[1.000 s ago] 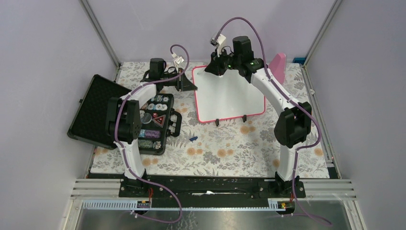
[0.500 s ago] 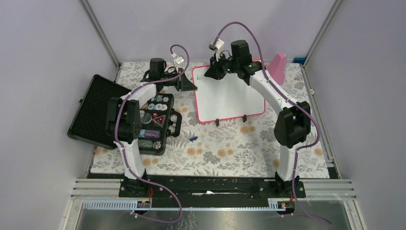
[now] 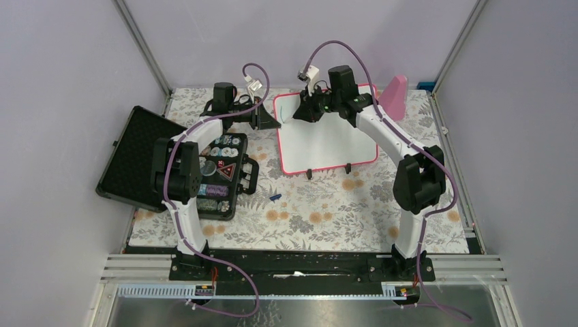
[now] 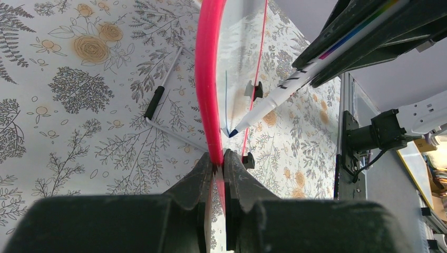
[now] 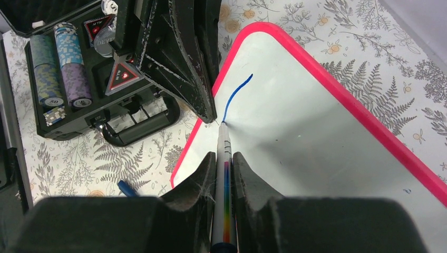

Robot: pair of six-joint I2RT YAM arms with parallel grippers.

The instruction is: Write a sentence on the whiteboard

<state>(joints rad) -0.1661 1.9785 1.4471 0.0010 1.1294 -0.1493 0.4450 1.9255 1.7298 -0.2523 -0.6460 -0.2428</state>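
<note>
The whiteboard (image 3: 327, 136), white with a red-pink frame and two black feet, stands tilted on the floral cloth. My left gripper (image 3: 274, 121) is shut on its left edge; the frame (image 4: 209, 79) runs between the fingers. My right gripper (image 3: 303, 112) is shut on a white marker with a rainbow stripe (image 5: 225, 174). The marker tip touches the board near its top left corner (image 4: 232, 133). One curved blue stroke (image 5: 235, 95) is on the board; no readable sentence shows.
An open black case of poker chips (image 3: 218, 174) lies left of the board. A blue marker cap (image 3: 275, 197) lies on the cloth below the board. A solid pink paddle (image 3: 395, 95) stands at the back right.
My right gripper has moved down the board with the marker. The left arm has not moved.
</note>
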